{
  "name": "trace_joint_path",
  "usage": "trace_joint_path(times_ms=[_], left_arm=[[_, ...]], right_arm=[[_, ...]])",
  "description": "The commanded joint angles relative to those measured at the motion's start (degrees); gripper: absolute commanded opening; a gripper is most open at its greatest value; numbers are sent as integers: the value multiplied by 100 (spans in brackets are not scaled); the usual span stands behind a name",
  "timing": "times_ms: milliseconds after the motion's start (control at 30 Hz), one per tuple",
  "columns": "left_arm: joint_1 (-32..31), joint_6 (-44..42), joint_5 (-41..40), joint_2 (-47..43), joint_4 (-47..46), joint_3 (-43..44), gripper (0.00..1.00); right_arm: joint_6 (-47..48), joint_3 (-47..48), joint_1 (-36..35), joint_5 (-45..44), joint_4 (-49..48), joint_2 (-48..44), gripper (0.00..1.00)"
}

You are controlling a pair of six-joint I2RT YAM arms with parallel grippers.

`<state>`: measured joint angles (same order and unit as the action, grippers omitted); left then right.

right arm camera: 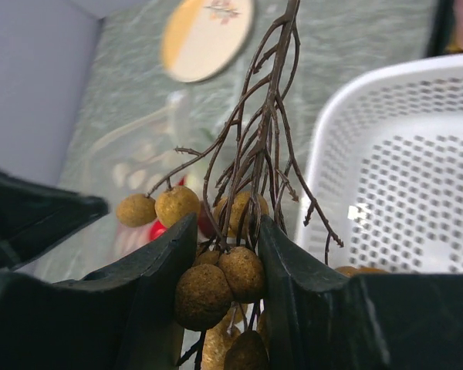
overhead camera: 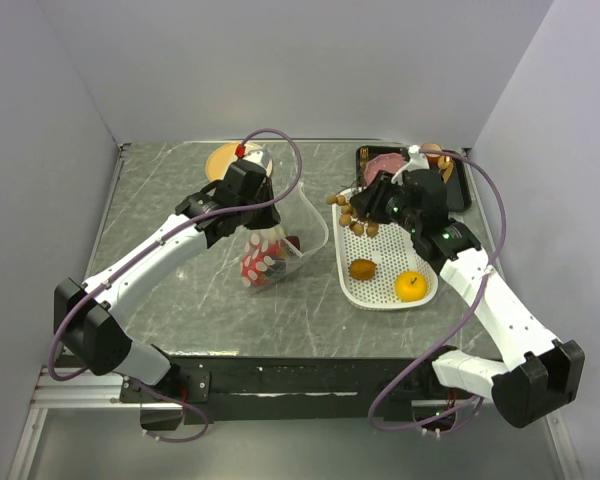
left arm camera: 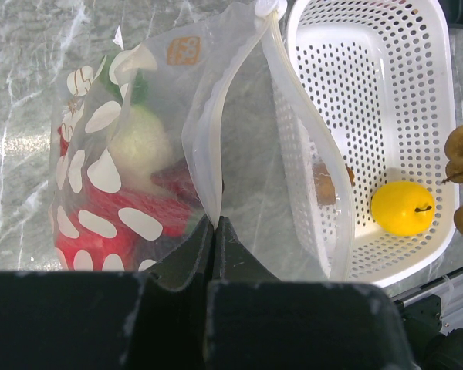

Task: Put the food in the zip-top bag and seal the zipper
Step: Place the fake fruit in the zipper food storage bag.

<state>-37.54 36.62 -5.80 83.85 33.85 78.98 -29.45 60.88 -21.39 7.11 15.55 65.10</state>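
Left of the white basket, the left fingers pinched the zip-top bag by its mouth edge; the right fingers clamped the brown nut cluster at its far-left corner.

Soft, even light falls from above, with only faint shadows on the counter around the white basket. In the right wrist view the basket and all behind it are blurred, while the nuts are sharp. The zip-top bag left of the basket shows milky glare.
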Motion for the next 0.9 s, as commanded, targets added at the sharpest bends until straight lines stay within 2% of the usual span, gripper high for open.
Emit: trace_joint_path(times_ms=[0, 133, 267, 567, 733, 833, 867], left_arm=[[1, -67, 79, -115, -159, 65, 1], [1, -32, 70, -159, -211, 21, 1], [1, 20, 44, -220, -247, -75, 1], [1, 29, -35, -291, -291, -85, 1], [1, 73, -70, -264, -211, -128, 1], [10, 126, -105, -361, -317, -207, 1], [10, 126, -149, -378, -343, -216, 1]], right_arm=[[106, 415, -181, 773, -517, 143, 42], [-262, 214, -217, 1265, -1254, 178, 42], [-1016, -49, -226, 1923, -2491, 275, 42], [-1958, -358, -507, 2355, -3978, 960, 42], [-2108, -542, -674, 2365, -4139, 1233, 41], [-2082, -674, -691, 2199, -4034, 1295, 40], [-1952, -683, -744, 2024, -3703, 1268, 39]])
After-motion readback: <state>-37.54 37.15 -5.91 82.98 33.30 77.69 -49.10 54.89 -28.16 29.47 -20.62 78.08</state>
